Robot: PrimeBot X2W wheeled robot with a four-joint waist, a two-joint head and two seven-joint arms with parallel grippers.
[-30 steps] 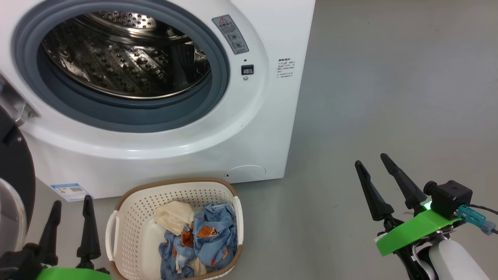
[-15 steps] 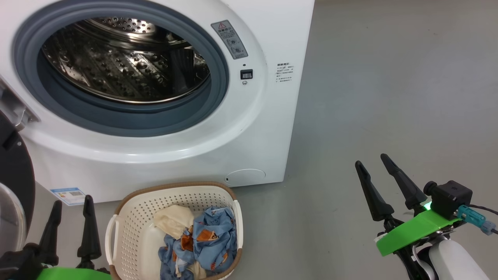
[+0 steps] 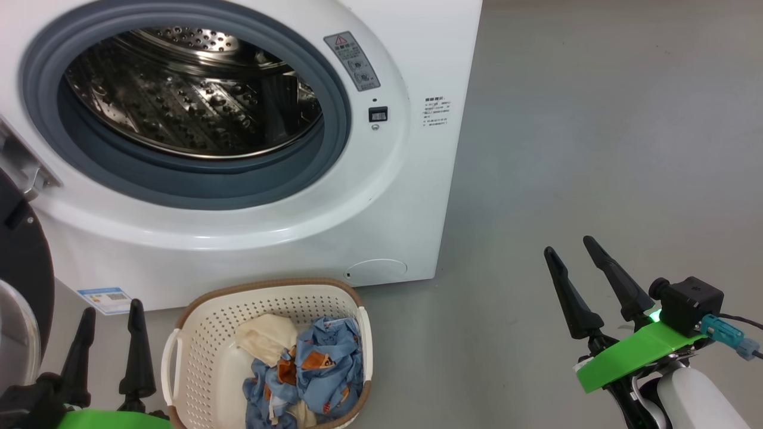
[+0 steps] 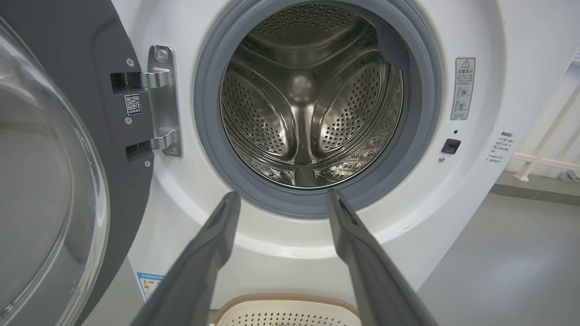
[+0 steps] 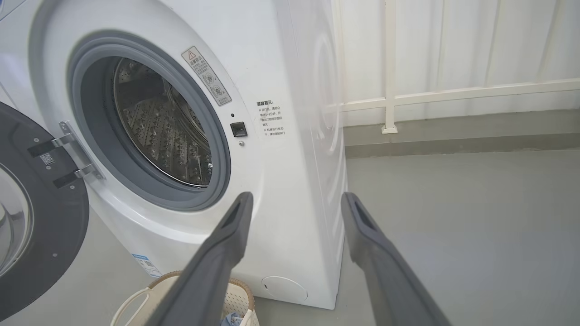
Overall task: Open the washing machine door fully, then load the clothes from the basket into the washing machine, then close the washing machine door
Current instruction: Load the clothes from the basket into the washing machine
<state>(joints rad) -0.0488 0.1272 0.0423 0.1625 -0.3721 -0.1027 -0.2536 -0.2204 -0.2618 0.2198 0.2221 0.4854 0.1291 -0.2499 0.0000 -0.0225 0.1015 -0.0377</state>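
The white washing machine point(image 3: 387, 202) fills the upper left of the head view, its steel drum point(image 3: 191, 95) bare. Its black door point(image 3: 21, 262) hangs swung open at the left on a metal hinge point(image 4: 161, 97). On the floor before the machine stands the cream basket point(image 3: 197, 339), holding blue printed clothes point(image 3: 322, 369) and a cream cloth point(image 3: 268, 336). My left gripper point(image 3: 110, 310) is open just left of the basket, nothing between its fingers. My right gripper point(image 3: 569, 244) stands open and empty over the floor, well right of the basket.
Grey floor point(image 3: 596, 149) spreads to the right of the machine. A white railing point(image 5: 453, 93) and curtain stand behind it in the right wrist view. The open door's glass bowl point(image 4: 41, 181) bulges close by my left gripper.
The whole head view has slid down a little, so the camera moved. Both grippers keep their places and stay open; the clothes lie as before.
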